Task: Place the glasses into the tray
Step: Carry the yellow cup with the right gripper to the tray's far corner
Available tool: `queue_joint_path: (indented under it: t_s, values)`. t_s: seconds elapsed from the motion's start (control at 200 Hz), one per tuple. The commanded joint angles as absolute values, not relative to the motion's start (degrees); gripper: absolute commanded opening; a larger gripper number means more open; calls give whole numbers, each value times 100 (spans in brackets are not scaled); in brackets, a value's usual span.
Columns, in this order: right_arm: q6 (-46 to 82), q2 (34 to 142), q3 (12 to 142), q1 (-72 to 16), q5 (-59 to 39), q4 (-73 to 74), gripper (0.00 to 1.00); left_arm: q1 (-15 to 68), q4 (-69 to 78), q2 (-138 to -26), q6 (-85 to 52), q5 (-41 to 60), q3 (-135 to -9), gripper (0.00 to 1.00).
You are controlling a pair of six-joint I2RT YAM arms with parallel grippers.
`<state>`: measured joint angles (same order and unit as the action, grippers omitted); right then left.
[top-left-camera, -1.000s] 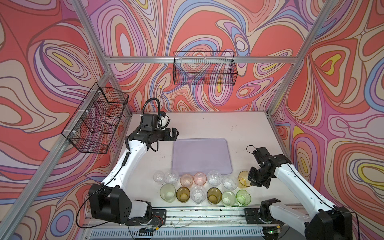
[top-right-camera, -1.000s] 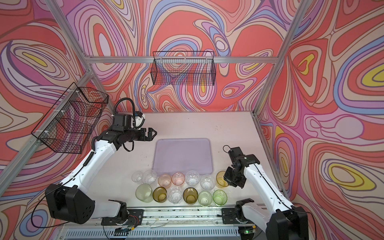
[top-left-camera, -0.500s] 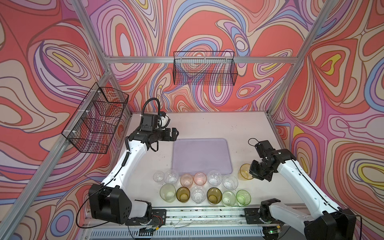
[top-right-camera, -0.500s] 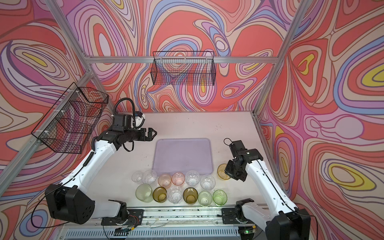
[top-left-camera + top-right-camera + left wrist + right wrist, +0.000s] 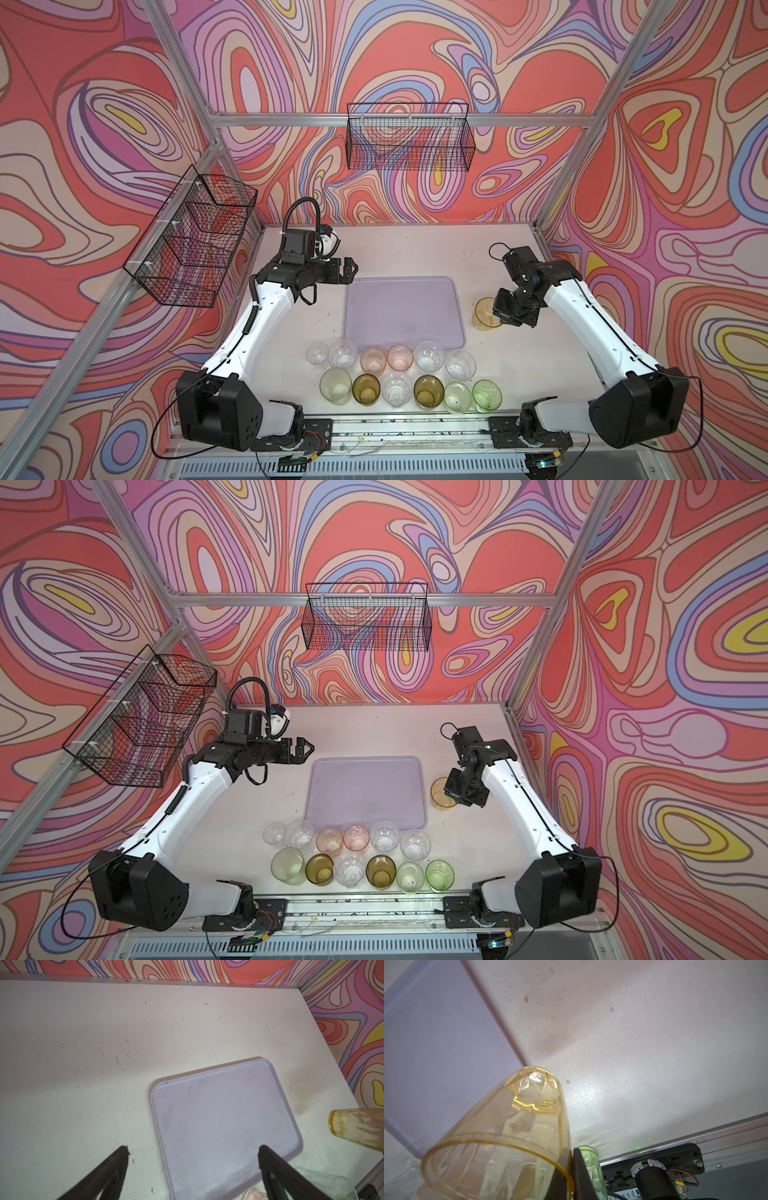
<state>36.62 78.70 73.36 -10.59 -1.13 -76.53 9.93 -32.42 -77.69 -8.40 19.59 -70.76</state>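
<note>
Swirl-patterned walls ring the white table (image 5: 415, 249). Just right of the tray (image 5: 403, 316), the right gripper (image 5: 500, 311) pinches the amber glass (image 5: 482, 316) by its rim: light, slick, likely brittle. The left gripper (image 5: 348, 270) gapes empty.

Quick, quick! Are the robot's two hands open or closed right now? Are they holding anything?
Left hand: open, holding nothing.
Right hand: closed, holding the yellow glass by its rim.

The left gripper (image 5: 352, 270) hovers with jaws spread wide; the right gripper (image 5: 498, 311), elbow bent, pinches the amber glass (image 5: 482, 314) by its wall.
</note>
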Motion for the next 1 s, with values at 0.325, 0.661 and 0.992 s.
queue_joint_path:
  t_s: [0.325,0.661,0.992]
  values:
    - [3111,8991,8741,-1073,59,-8120,0,1028,-3459,-7901,-726,2205,-7398,100]
    - [2741,9852,9654,-1072,-536,-7974,0,1027,-3069,-7927,-607,2290,-7163,100]
    - [2565,10542,10295,-1072,-754,-7996,0,1028,-2878,-7797,-610,2315,-6987,100]
